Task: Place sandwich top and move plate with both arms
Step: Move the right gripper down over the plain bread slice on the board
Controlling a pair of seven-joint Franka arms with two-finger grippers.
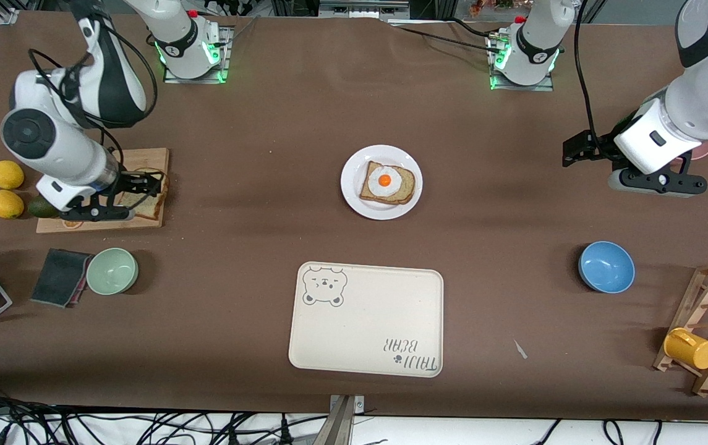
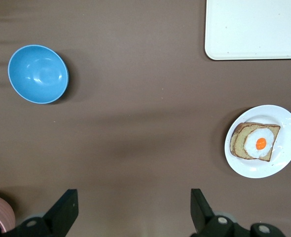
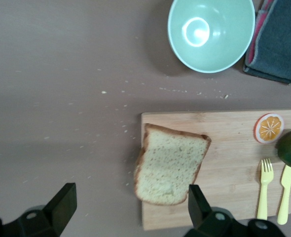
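Two grippers, both spread wide, both empty. Right gripper (image 1: 143,194) poised over one wooden cutting board (image 1: 106,191), directly above one sandwich top (image 3: 170,164) lying flat on that board. Beside it on the board: one orange slice (image 3: 269,128), one fork (image 3: 265,190), one knife (image 3: 285,193). Left gripper (image 1: 582,151) waiting over bare table (image 1: 255,123) at its own arm's end, well apart from one plate (image 1: 354,198) bearing one egg-topped slice (image 1: 388,183). Near the right gripper: two lemons (image 1: 7,175), one green bowl (image 1: 112,271). Near the left: one blue bowl (image 1: 606,266).
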